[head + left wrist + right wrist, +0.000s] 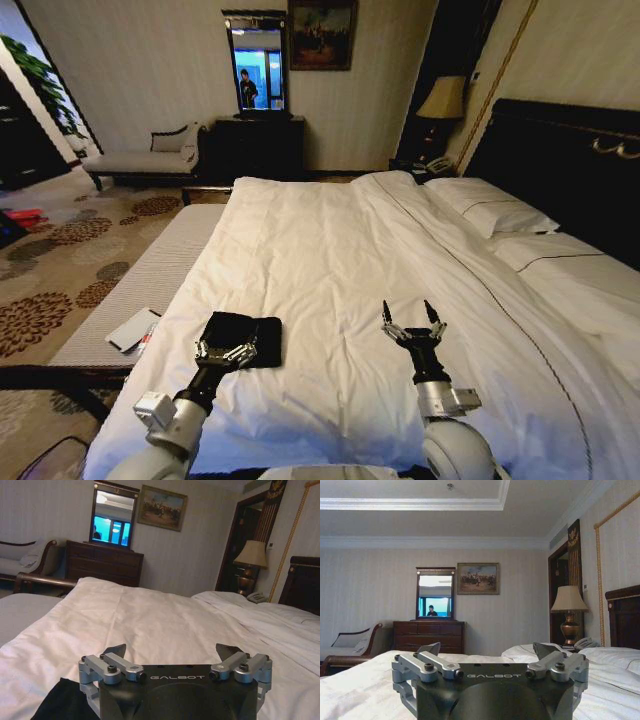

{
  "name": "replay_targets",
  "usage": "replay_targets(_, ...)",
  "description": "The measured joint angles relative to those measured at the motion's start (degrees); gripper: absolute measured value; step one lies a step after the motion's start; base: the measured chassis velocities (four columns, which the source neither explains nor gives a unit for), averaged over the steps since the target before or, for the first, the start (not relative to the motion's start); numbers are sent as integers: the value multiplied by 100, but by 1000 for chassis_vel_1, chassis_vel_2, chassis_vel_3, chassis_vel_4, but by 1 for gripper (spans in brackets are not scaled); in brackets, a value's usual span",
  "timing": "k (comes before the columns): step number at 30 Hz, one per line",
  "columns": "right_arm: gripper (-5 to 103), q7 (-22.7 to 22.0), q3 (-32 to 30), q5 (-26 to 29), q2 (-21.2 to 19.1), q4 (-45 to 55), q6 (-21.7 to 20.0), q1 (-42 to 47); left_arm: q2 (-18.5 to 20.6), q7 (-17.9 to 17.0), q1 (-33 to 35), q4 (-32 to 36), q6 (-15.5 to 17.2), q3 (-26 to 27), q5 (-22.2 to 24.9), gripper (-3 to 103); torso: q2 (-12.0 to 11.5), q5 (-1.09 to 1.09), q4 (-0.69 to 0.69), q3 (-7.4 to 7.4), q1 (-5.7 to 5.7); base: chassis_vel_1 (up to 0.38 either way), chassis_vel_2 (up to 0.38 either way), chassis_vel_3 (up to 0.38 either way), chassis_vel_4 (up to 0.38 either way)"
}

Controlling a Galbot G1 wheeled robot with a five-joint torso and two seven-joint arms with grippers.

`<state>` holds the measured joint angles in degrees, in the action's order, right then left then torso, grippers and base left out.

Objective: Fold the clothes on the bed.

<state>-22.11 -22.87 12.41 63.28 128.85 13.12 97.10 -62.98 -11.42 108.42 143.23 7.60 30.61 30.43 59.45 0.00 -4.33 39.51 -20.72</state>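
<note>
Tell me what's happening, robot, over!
Left gripper open, over folded black T-shirt. Right gripper open, above bare bed sheet. Nothing blocking.

The left gripper [226, 350] is covering the near edge of the folded black T-shirt [250, 333], whose lettering is not showing. In the left wrist view the T-shirt [62, 704] is running off the frame. The bed [330, 260] is extending past the head view's right edge.
</note>
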Motion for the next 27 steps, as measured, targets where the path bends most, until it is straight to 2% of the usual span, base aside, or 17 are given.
replay_targets(27, 100, 4, 25, 28, 1, -22, 0, -21, -4, -15, -11, 8, 12, 14, 25, 100, 0, 0, 0, 0, 0, 0, 0, 0, 0)
